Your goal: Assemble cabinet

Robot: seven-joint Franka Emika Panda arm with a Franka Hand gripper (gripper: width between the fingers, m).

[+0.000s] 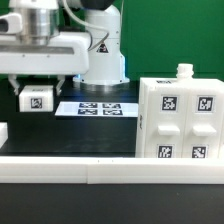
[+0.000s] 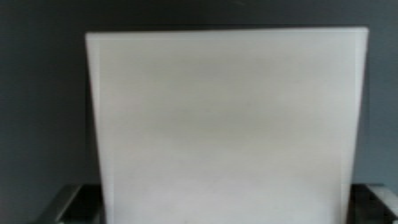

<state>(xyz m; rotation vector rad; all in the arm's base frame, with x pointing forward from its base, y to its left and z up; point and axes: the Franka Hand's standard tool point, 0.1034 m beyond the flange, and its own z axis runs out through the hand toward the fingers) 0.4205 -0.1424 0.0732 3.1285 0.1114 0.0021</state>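
Above the bench (image 1: 60, 138) toward its edge on the exterior view's left, the gripper (image 1: 37, 86) hangs with its fingers clenched on a small white panel (image 1: 37, 98), the tagged face turned to the exterior camera. In the wrist view the same panel fills nearly the whole picture, upright between the fingers. It appears to hang clear of the dark surface, presumably so it can be carried without dragging. The cabinet (image 1: 180, 122) stands upright at the bench's near corner on the exterior view's right, just behind the white rail (image 1: 90, 166) that runs along the near edge. The rail probably braces it against sliding when parts are pressed in. Cabinet and panel are well apart. The marker board (image 1: 97, 108) lies flat toward the far edge, in front of the robot base (image 1: 100, 52)
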